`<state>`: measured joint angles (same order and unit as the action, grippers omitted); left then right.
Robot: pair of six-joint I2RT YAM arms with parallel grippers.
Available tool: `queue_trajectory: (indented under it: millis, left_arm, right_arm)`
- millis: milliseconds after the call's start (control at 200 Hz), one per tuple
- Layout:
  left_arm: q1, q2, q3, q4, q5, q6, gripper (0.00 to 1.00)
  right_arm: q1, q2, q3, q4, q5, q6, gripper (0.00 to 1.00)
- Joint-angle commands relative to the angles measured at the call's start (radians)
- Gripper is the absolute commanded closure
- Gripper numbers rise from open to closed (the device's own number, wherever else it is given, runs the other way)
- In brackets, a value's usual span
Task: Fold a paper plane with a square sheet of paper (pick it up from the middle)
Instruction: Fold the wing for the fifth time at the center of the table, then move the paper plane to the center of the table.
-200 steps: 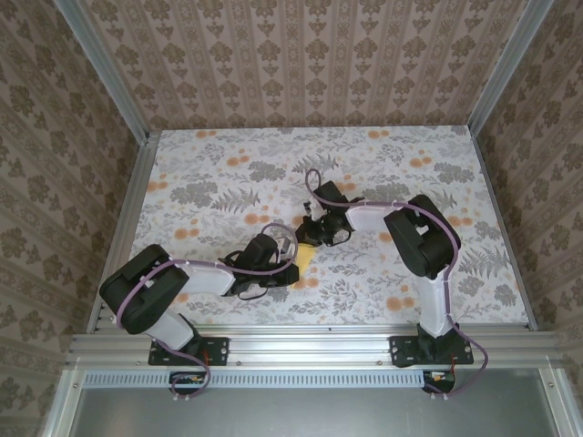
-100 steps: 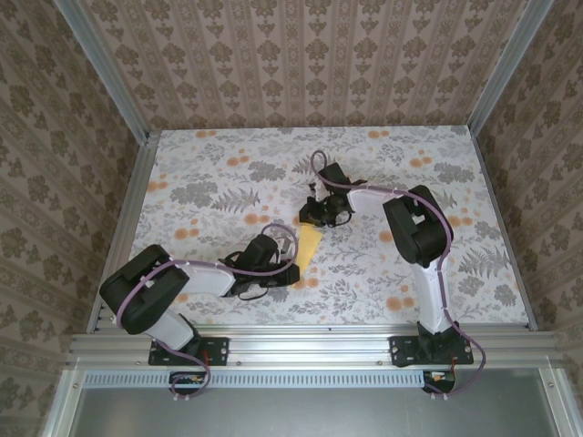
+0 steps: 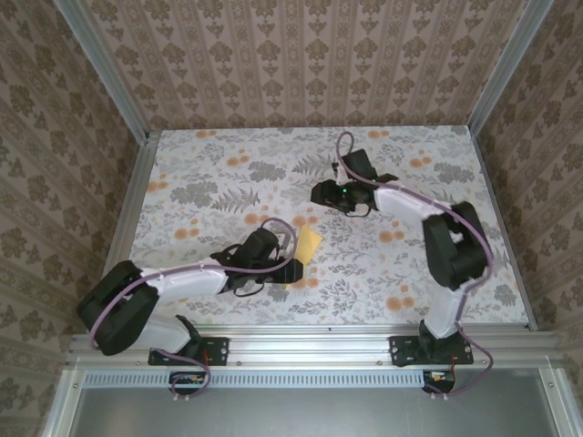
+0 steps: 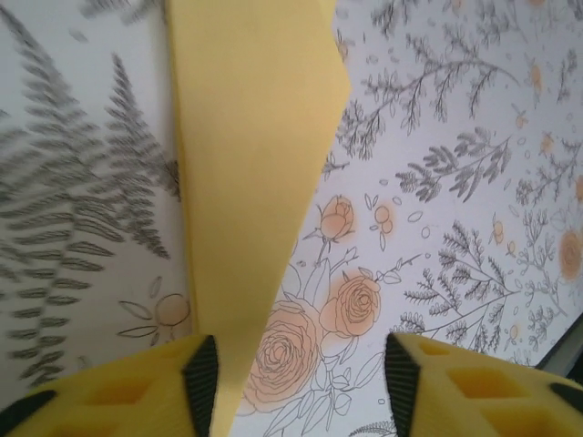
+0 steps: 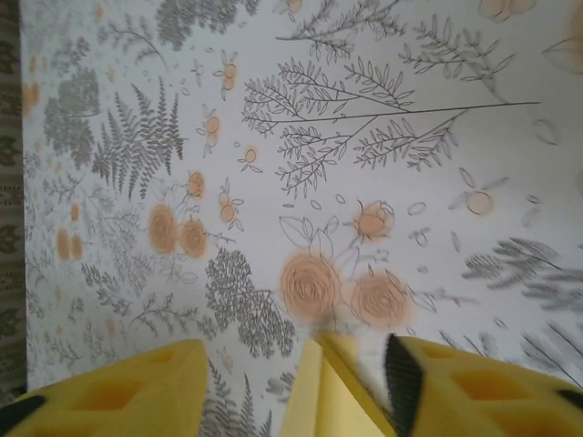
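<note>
Left gripper (image 4: pixel 301 378) above floral tabletop (image 4: pixel 455 182)

A white worktop (image 3: pixel 200 182) printed with grey ferns and orange flowers spreads beneath both jaws. Two printed orange roses (image 4: pixel 351 305) lie between the left jaws, with a grey fern print (image 4: pixel 82 209) to their left. Another rose pair (image 5: pixel 310 287) sits just ahead of the right jaws. Beige patterned walls (image 3: pixel 291 64) stand beyond.
</note>
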<state>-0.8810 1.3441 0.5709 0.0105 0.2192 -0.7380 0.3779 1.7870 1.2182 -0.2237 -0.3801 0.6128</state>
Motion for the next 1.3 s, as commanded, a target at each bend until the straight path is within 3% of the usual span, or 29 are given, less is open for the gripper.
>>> queue_trajectory:
  millis: [0,115,315,555,785,1095,1295]
  left_arm:
    - [-0.025,-0.059,0.102,-0.248,-0.198,0.095,0.38]
    - [-0.064,-0.019,0.214,-0.432,-0.369,0.16,0.31]
    - [-0.116,0.176,0.402,-0.548,-0.443,0.219,0.28]
    - [-0.125,0.431,0.628,-0.653,-0.481,0.225,0.28]
    - [-0.123,0.519,0.712,-0.667,-0.479,0.237,0.31]
    - [-0.098,0.544,0.736,-0.682,-0.469,0.21,0.63]
    - [-0.062,0.474,0.704,-0.626,-0.395,0.197,0.8]
  right_arm:
    - [-0.016,-0.135,-0.14,0.044,0.115,0.03,0.32]
    - [-0.038,-0.267,-0.269,0.061,0.189,0.051,0.19]
    - [-0.098,-0.421,-0.416,0.068,0.235,0.087,0.01]
    - [-0.16,-0.493,-0.51,0.09,0.214,0.1,0.0]
    - [-0.182,-0.489,-0.533,0.119,0.162,0.104,0.0]
    - [-0.188,-0.476,-0.545,0.155,0.118,0.116,0.01]
    - [-0.172,-0.442,-0.525,0.172,0.025,0.088,0.04]
